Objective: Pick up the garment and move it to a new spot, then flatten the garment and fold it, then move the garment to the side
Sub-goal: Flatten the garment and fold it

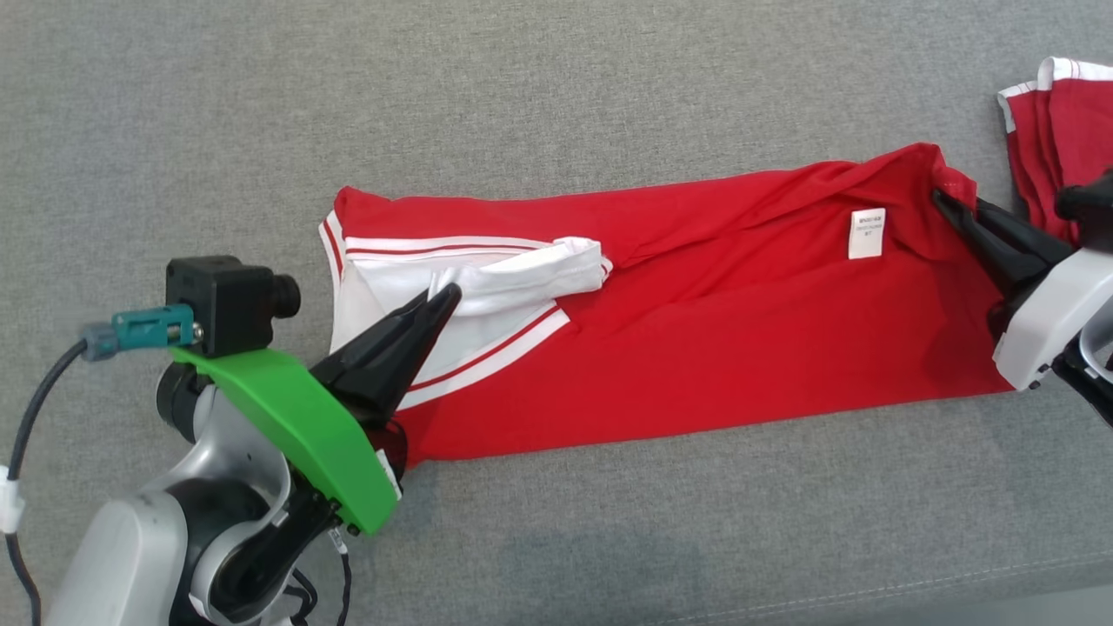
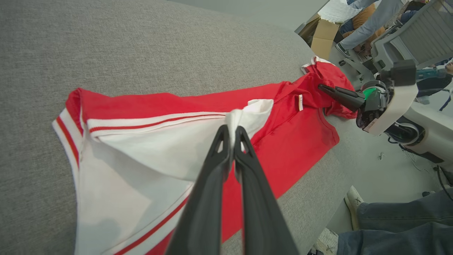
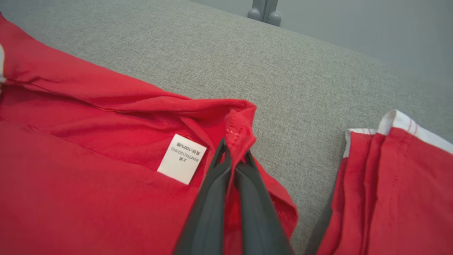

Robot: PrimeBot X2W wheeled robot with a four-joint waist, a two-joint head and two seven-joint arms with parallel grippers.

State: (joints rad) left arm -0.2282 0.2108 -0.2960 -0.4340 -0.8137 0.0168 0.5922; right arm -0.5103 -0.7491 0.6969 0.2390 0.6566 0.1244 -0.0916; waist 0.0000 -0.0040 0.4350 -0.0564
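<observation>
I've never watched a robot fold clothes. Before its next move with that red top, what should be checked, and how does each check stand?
1. Left pincer shut on the garment, at its white part: ok.
2. Right pincer shut on its red edge beside the label: ok.
3. Garment lying flat: not ok; white part bunched, red cloth creased.
4. Apart from the second red garment: ok; grey surface shows between them.
5. How many layers each pincer holds: cannot tell.
</observation>
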